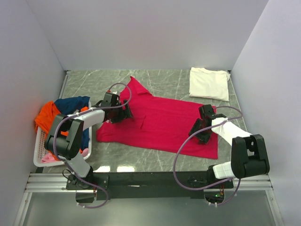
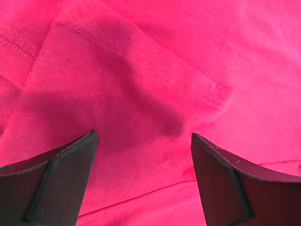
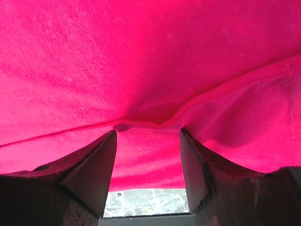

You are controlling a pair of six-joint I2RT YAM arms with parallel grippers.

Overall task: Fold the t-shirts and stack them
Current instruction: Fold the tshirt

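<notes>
A grey marbled table [image 1: 164, 82] is enclosed by pale walls, and most of its middle is covered by the crimson-pink t-shirt [image 1: 160, 125], which is spread flat with one sleeve pointed toward the far wall. At the left edge a white slatted basket [image 1: 40, 157] is seen, over whose rim an orange tee [image 1: 44, 115] and a navy tee [image 1: 73, 103] are draped; a scrap of pale pink cloth [image 1: 49, 158] is visible inside. In the far right corner the cream-white t-shirt [image 1: 209, 84] is laid folded, well apart from the crimson one. The left gripper [image 1: 128, 113] is held over the crimson shirt's left part, by a stitched sleeve hem, its fingers [image 2: 70, 155] spread wide with nothing between them. The right gripper [image 1: 201, 136] is set low at the shirt's near right part, its fingers [image 3: 94, 160] parted, with a raised fold of the crimson cloth lying at their tips; bare table is glimpsed beneath.
</notes>
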